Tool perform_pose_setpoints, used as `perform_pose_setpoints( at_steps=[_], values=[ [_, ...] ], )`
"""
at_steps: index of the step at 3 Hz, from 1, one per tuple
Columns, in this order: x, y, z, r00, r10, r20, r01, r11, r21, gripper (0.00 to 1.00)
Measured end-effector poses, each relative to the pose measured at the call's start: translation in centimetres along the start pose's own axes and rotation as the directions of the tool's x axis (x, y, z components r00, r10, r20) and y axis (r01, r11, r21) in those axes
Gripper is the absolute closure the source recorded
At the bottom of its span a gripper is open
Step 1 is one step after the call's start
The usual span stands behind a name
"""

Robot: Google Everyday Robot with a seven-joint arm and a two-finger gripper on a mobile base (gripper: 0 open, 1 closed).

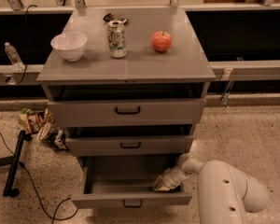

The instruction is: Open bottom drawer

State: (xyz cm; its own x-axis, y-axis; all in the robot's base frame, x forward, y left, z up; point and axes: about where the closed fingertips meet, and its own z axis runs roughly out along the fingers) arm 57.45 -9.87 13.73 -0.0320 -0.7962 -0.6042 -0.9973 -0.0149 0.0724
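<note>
Floor (252, 125): speckled; cables (32, 190) left, open room right where the arm (228, 192) reaches in.
Cabinet (130, 71): grey, three drawers stepped outward.
Bottom drawer (102, 200): lowest, standing well out, front edge nearest camera.
Gripper (164, 185): inside its right front corner, probably to press the front outward; grip cannot be told.

Bottom drawer (126, 186): grey metal, lowest of three, standing well open toward camera. Front panel narrow, shallow, level. Small black bar handle (132, 203) at panel centre. Inside plain grey; floor, back and side walls in view. Front edge sits well forward of two drawers above. Gripper (162, 185) inside drawer, right side, just behind front panel.
</note>
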Motion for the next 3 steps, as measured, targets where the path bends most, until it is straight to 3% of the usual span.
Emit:
perform_pose_setpoints(
  at_steps=[1, 2, 3],
  values=[
    [0.5, 2.8, 0.5, 1.000, 0.017, -0.004, -0.017, 0.9979, -0.062, 1.00],
    [0.5, 2.7, 0.5, 1.000, 0.017, -0.005, -0.017, 0.9979, -0.062, 1.00],
    [1.1, 5.6, 0.5, 0.999, 0.045, -0.017, -0.046, 0.9933, -0.106, 1.00]
  ],
)
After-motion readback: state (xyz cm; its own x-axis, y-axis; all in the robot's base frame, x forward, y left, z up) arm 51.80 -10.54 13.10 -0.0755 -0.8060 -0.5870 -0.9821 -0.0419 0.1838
